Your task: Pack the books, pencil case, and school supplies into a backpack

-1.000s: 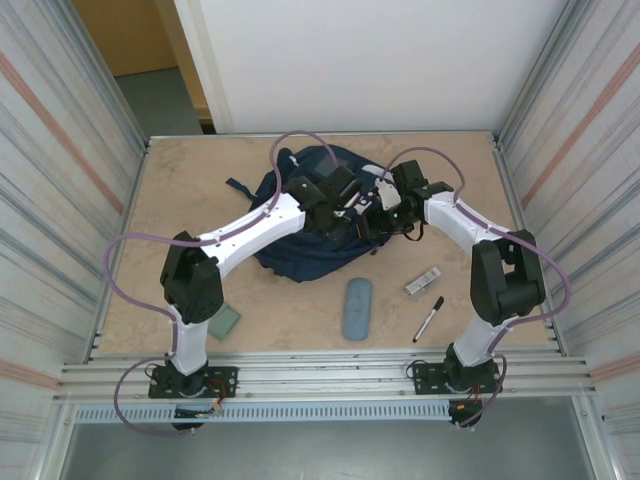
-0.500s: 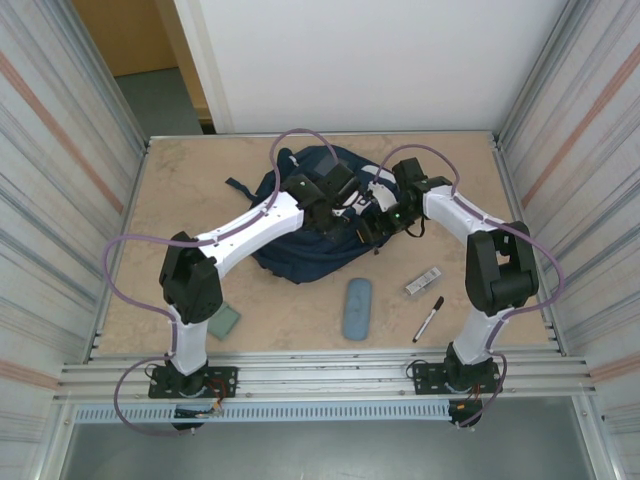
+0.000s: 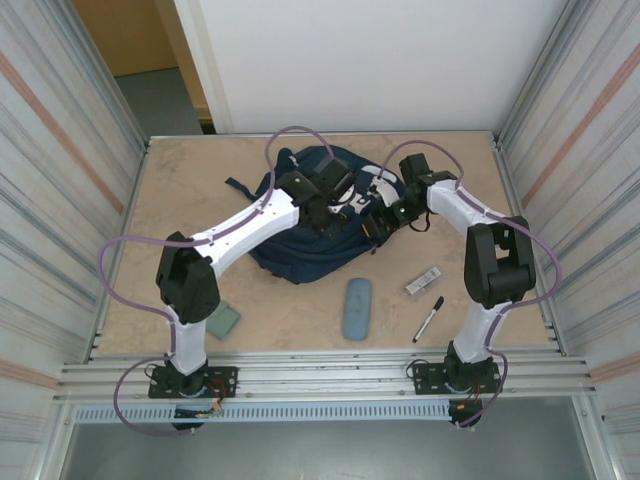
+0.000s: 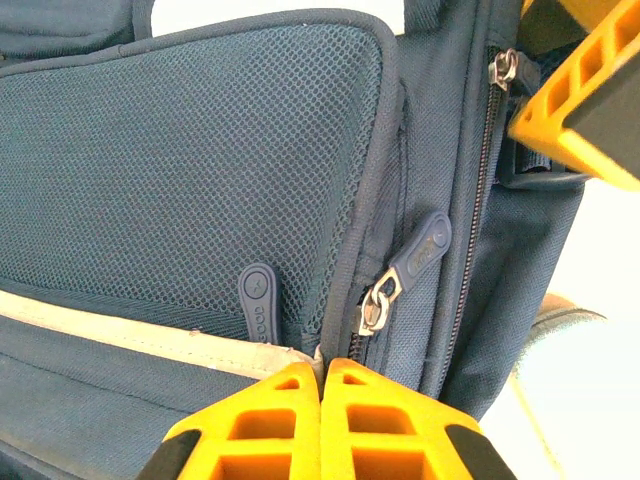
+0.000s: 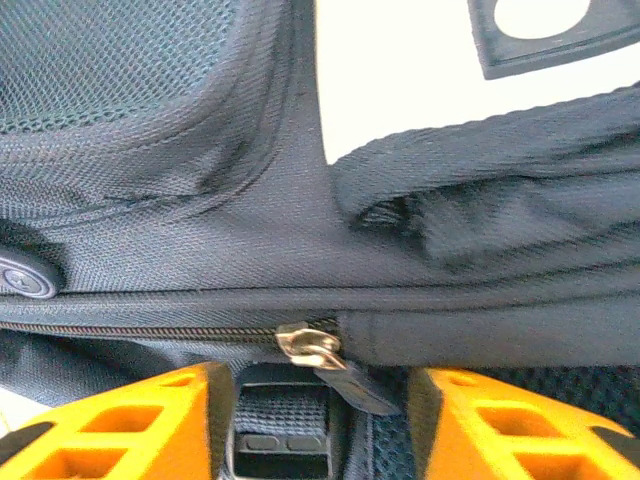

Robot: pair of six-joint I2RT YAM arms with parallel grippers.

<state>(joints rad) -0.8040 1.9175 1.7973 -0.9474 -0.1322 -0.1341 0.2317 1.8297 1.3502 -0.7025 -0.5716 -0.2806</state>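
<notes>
Nearest you on the surface (image 3: 290, 312) lie the grey-green pad (image 3: 225, 320), the pencil case (image 3: 357, 308) and the marker (image 3: 429, 319), with the silvery bar (image 3: 423, 280) just beyond. Farther back sits the backpack (image 3: 300, 255). Your left hand (image 4: 322, 378) has its fingers pressed together at the mesh pocket (image 4: 200, 170) seam. Your right hand (image 5: 318, 388) is spread apart, straddling a zipper pull (image 5: 318, 350).

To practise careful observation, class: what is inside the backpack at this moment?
The backpack looks zipped closed, so its contents are hidden. The pencil case, marker and pad lie outside on the table.
</notes>
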